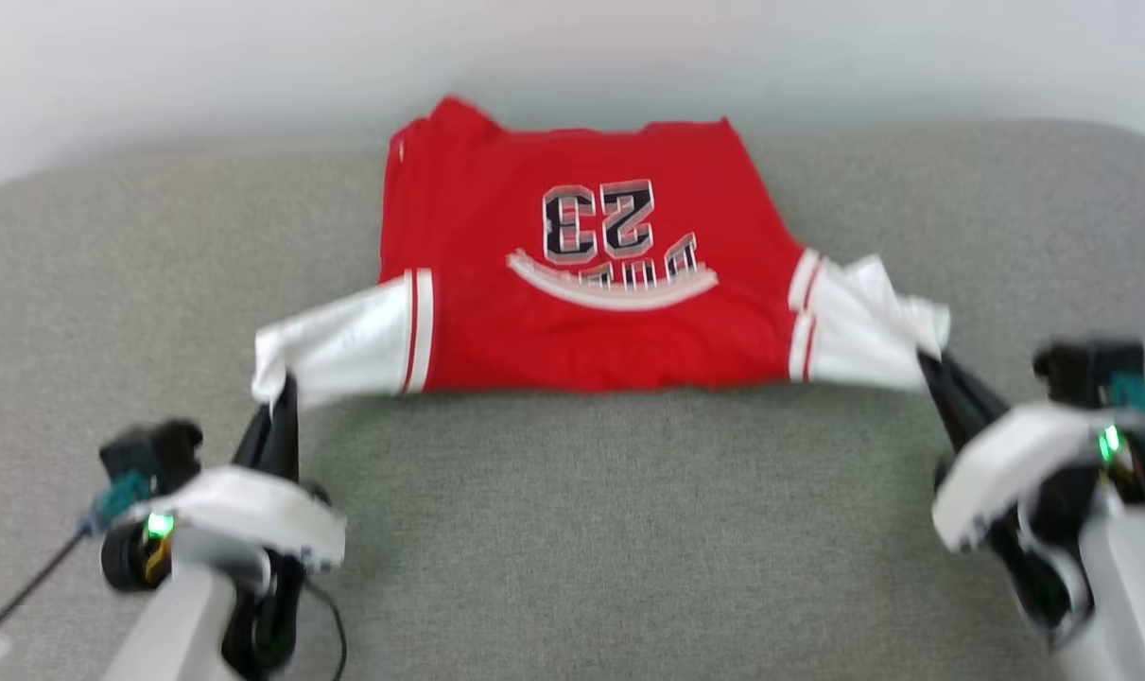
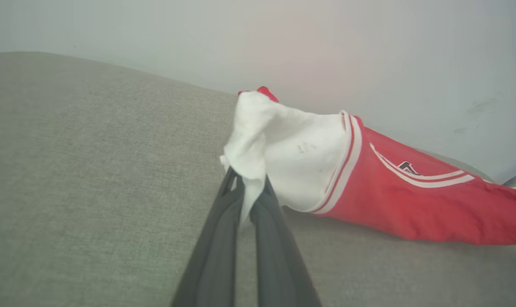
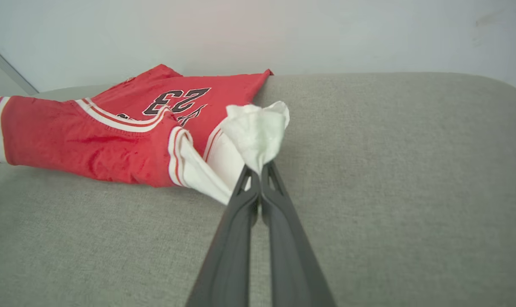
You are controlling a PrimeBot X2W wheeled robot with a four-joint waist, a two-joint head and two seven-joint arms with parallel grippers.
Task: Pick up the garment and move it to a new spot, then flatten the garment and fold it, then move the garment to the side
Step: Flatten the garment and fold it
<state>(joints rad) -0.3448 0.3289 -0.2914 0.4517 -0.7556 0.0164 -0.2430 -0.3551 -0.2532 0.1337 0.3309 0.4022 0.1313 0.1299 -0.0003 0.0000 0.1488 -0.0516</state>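
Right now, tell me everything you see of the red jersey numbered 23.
The red short-sleeved jersey, thin cloth with white sleeves, striped trim and black 23 upside down in the head view, lies doubled over on the grey fabric cushion. Its near edge stretches between left gripper and right gripper, each shut on a white sleeve.

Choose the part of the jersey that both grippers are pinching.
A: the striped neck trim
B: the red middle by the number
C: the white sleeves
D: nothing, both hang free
C: the left gripper and the right gripper are each shut on a bunched white end of the jersey.
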